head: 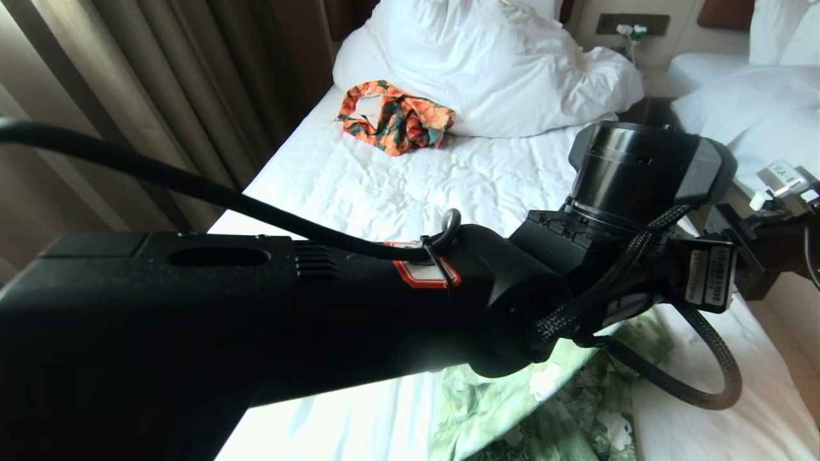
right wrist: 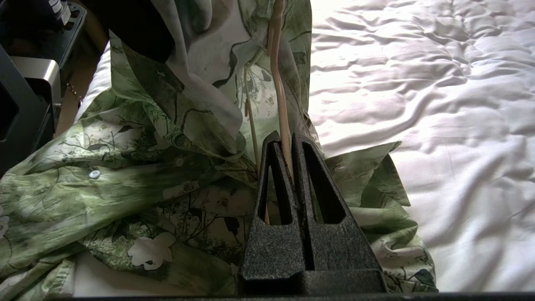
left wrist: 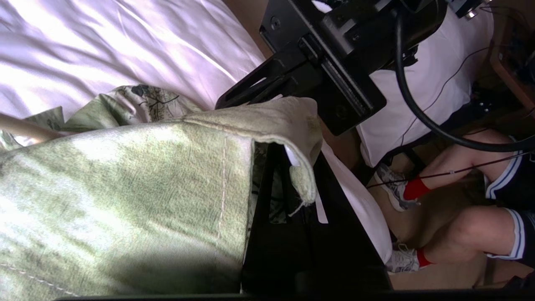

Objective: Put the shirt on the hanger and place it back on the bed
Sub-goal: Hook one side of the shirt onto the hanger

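Two arms are at work over the bed (head: 359, 186), whose wrinkled white sheet fills the middle of the head view; the left arm lies across the lower half of that frame as a broad black bar and hides most of what is beneath it; the shirt (head: 544, 410) shows as crumpled green-and-white cloth at the bottom centre and lower right. In the right wrist view the right tool (right wrist: 291, 144) has its two black fingers pressed together on a thin cream bar of the hanger (right wrist: 279, 83), which runs up from the centre of the frame into the folds of the shirt (right wrist: 125, 175) at upper centre. In the left wrist view the left tool (left wrist: 292, 167) is pinched on a seamed edge of the shirt (left wrist: 125, 188); the cloth covers the lower left of that frame. An orange-and-green garment (head: 396, 116) sits at the top centre of the head view, against the white duvet (head: 500, 64); a seated person's legs (left wrist: 459, 200) show at the right edge of the left wrist view.
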Available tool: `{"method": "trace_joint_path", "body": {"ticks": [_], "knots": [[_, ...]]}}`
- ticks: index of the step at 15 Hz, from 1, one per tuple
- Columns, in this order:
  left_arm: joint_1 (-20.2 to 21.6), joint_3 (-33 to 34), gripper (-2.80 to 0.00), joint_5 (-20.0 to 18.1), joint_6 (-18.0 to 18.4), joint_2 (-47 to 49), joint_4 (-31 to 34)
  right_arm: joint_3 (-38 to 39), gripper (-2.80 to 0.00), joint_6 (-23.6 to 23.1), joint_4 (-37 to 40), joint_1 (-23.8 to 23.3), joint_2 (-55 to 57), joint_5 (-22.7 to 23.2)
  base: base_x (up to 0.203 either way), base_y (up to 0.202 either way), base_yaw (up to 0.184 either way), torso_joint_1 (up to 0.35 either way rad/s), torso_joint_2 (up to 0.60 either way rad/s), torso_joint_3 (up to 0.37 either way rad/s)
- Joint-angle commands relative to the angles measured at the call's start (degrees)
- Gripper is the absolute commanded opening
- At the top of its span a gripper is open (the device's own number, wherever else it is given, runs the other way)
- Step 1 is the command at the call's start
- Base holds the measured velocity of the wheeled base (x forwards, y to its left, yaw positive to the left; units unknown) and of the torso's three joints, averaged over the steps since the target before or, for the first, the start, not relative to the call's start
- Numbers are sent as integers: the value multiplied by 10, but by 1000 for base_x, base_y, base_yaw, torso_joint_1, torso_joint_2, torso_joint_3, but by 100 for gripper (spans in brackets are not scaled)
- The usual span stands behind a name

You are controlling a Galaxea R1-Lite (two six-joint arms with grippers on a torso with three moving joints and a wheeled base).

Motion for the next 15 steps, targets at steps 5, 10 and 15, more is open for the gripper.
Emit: {"method": "trace_joint_path", "body": {"ticks": [5,10,15], "knots": [[-16,7,-280,31,16,5,-2,52,-280,-7,3,20,-31,4,0,0,0,0,0,0],[-13,27,0,49,21,4,-3,118,-280,-4,-57,20,-46,3,0,0,0,0,0,0],[-17,35,0,47,13,-4,1,146,-280,-6,-65,22,-46,3,0,0,0,0,0,0]]}}
